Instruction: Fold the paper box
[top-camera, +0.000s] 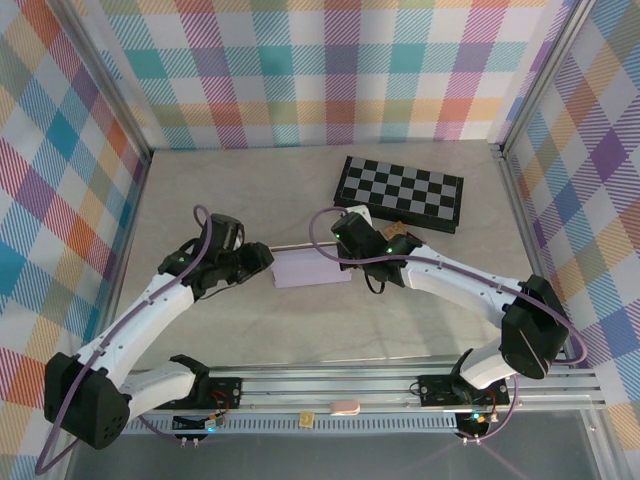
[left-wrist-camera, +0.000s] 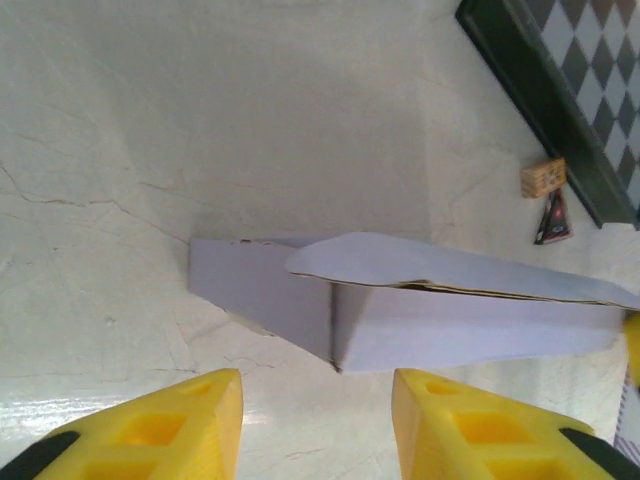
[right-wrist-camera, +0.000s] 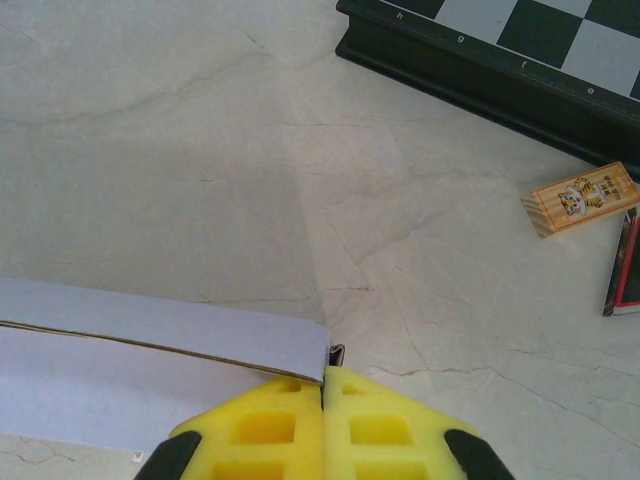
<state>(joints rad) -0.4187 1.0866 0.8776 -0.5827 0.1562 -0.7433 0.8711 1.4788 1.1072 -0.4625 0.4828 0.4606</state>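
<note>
Checking from above, found the paper box (top-camera: 310, 270) at mid-table, lying between the left gripper (top-camera: 264, 262) and the right gripper (top-camera: 347, 258), with the checkerboard (top-camera: 400, 192) beyond it to the right. Recorded from the left wrist, not legible overhead: a lid flap (left-wrist-camera: 450, 265) raised along one long side, a thin dark gap under it, a folded corner facing the camera. Logged the left gripper (left-wrist-camera: 315, 425) spread, yellow fingers (left-wrist-camera: 190, 420) short of the box and touching nothing. Logged from the right wrist the right gripper (right-wrist-camera: 322, 400) pressed together, tips against the end corner of the lid flap; cannot tell whether pinching any paper. Picked up there also a small printed wooden block (right-wrist-camera: 580, 198) and a red-and-black card (right-wrist-camera: 622, 265), both just before the board's near edge and well apart from the box. Found open tabletop (top-camera: 250, 190) beyond and to the left of the box, plaid walls (top-camera: 320, 70) on three sides, a metal rail (top-camera: 330, 385) along the near edge. Noted thin lavender card with crisp creases and a rounded flap end, on a pale, marble-veined hard surface, glossy near the fingers
</note>
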